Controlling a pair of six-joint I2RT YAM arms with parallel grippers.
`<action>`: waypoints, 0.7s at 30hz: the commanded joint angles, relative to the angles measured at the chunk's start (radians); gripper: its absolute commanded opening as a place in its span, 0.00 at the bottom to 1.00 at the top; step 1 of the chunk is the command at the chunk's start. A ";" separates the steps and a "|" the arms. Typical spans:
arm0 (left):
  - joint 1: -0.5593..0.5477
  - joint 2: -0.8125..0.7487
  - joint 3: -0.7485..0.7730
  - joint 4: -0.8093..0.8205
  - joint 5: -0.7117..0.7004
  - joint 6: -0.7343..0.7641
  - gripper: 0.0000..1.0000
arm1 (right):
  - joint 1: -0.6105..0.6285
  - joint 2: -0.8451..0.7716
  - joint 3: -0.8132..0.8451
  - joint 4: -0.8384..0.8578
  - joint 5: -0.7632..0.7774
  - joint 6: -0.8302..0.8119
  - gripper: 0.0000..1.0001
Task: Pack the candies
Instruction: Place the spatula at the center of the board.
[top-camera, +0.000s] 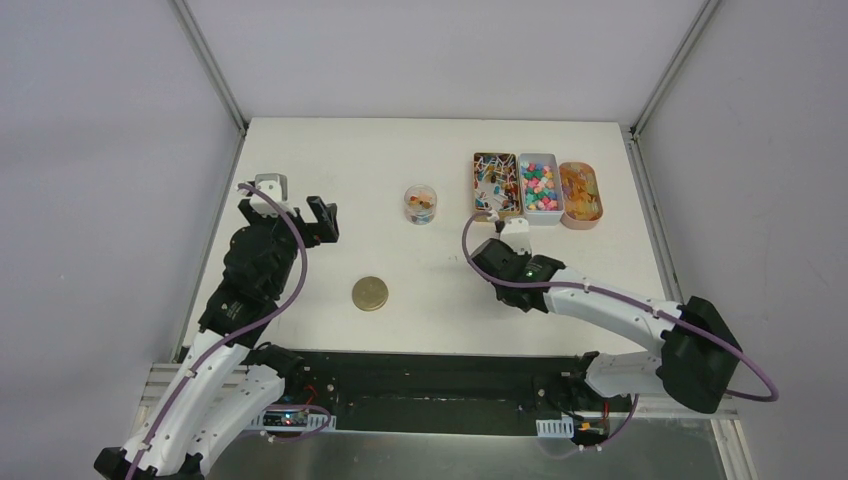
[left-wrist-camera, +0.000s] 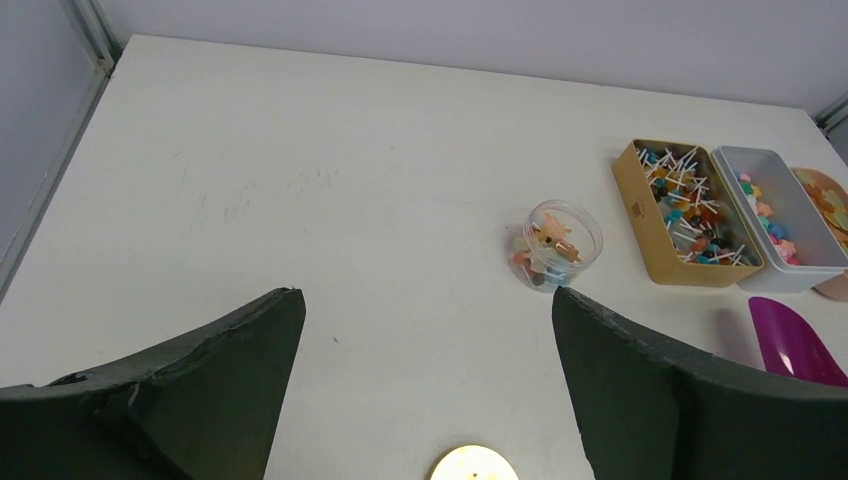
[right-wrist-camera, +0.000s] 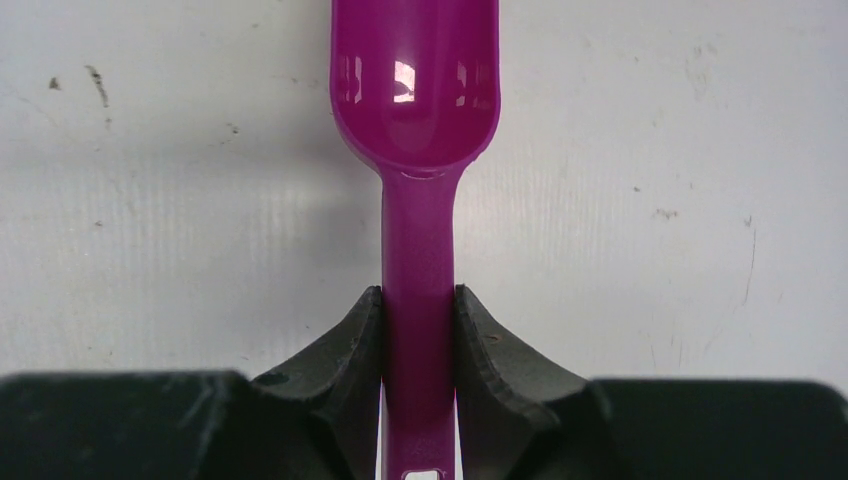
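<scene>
Multicoloured candies (top-camera: 538, 187) fill three side-by-side trays (top-camera: 538, 156) at the desk's (top-camera: 350, 180) far right; a few sit in a clear jar (top-camera: 420, 205).

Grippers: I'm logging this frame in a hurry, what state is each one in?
Left gripper: open, holding nothing.
Right gripper: closed on the handle of the magenta scoop.

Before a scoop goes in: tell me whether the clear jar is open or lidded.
Open. The clear jar has a bare mouth with candies inside, and the round gold lid lies flat, apart from it.
</scene>
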 joint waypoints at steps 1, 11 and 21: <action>0.006 0.008 -0.002 0.023 0.014 0.001 0.99 | 0.005 -0.092 -0.049 -0.050 0.067 0.194 0.02; 0.006 0.024 -0.003 0.023 0.013 -0.005 0.99 | 0.040 -0.098 -0.162 -0.045 0.159 0.375 0.21; 0.006 0.063 0.000 0.017 0.048 -0.028 0.99 | 0.041 -0.090 -0.222 0.030 0.117 0.398 0.36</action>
